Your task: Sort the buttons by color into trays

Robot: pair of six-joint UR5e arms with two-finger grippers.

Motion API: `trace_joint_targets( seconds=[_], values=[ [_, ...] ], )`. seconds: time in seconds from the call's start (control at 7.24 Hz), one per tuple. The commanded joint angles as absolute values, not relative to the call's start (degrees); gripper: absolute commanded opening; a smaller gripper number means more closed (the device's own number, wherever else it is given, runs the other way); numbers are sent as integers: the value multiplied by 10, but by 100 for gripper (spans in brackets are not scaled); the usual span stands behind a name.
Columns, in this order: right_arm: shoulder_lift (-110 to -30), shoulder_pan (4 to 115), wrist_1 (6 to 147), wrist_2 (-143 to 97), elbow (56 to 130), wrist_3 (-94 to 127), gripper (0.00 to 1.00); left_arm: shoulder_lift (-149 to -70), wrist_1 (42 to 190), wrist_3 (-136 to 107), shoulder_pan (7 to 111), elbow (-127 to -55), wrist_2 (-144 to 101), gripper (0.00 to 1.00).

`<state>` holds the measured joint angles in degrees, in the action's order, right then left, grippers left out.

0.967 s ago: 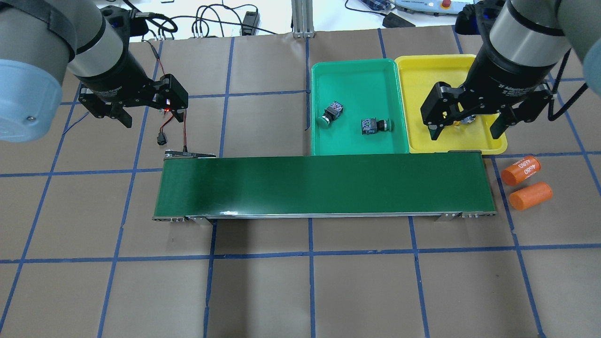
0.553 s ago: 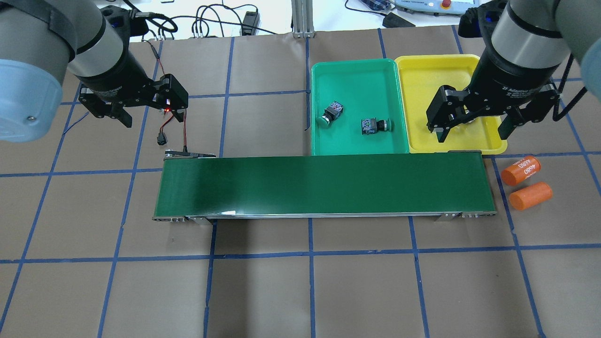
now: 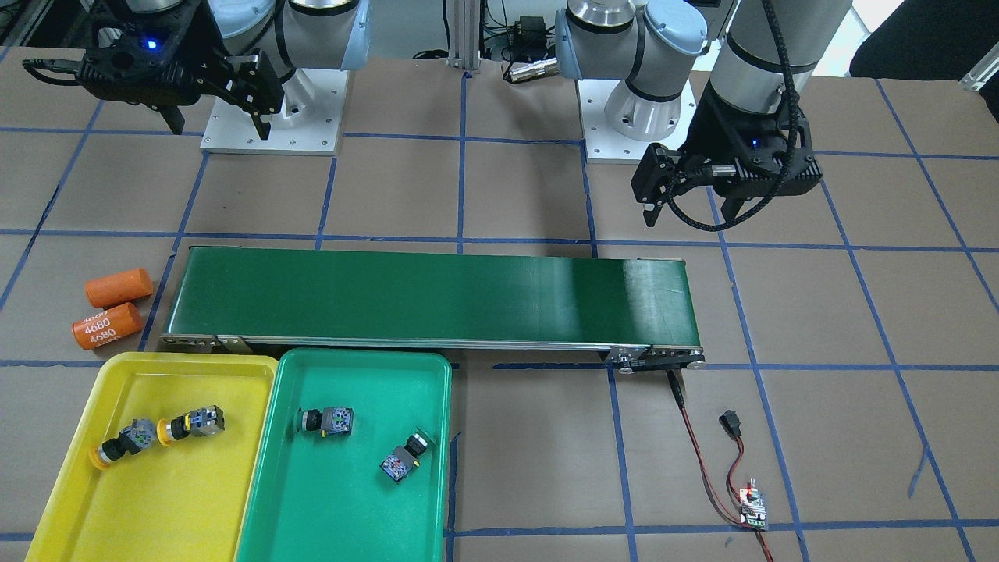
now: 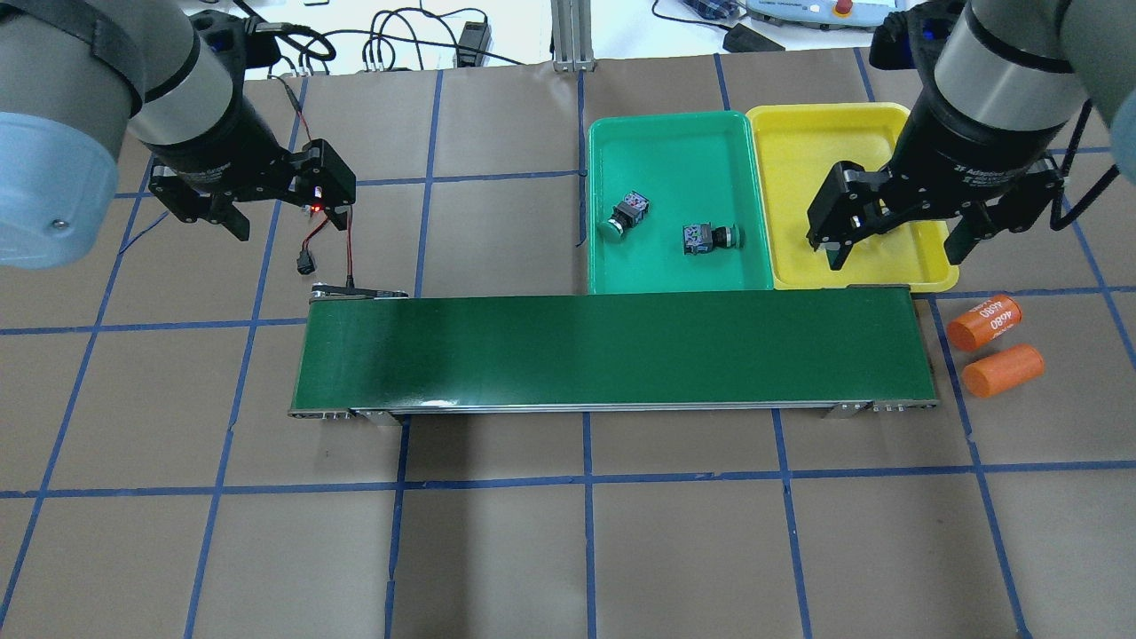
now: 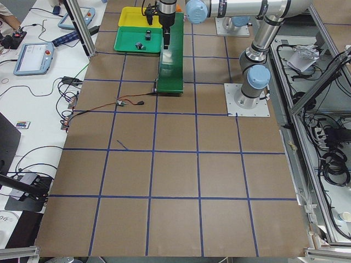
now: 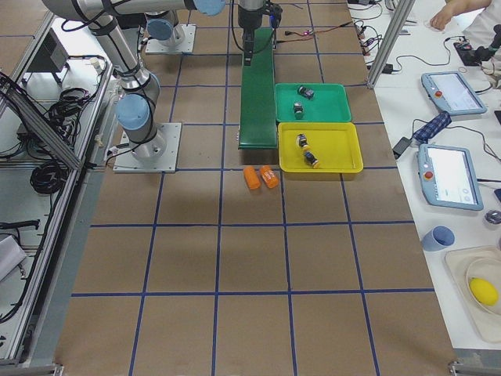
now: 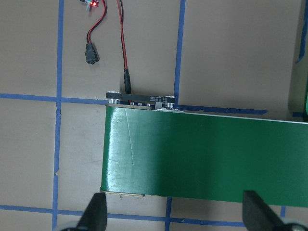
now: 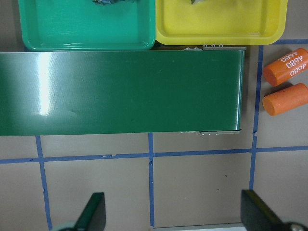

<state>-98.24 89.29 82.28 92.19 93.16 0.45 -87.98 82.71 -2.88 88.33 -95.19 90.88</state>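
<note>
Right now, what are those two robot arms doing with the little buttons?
The arms are sorting buttons by color, and it looks finished. Both yellow buttons lie in the yellow tray, and both green buttons lie in the green tray. No button shows on the conveyor belt. The left gripper and the right gripper are open and hold nothing.

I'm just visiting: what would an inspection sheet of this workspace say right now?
Surface: brown table with blue tape grid; conveyor belt bare.
Job's things: two yellow buttons in yellow tray; two green buttons in green tray.
Clutter: two orange cylinders beside the belt's end.
Grippers: left gripper open, empty; right gripper open, empty.
Cables: red-black wire from belt to a small circuit board.
Surroundings: teach pendants on a side bench.
</note>
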Motion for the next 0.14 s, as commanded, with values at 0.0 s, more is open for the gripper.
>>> trace_joint_targets(
  seconds=[0.0],
  values=[
    [-983, 893, 822, 923, 932, 4, 100, -880, 827, -29, 883, -952, 909, 100]
  ],
)
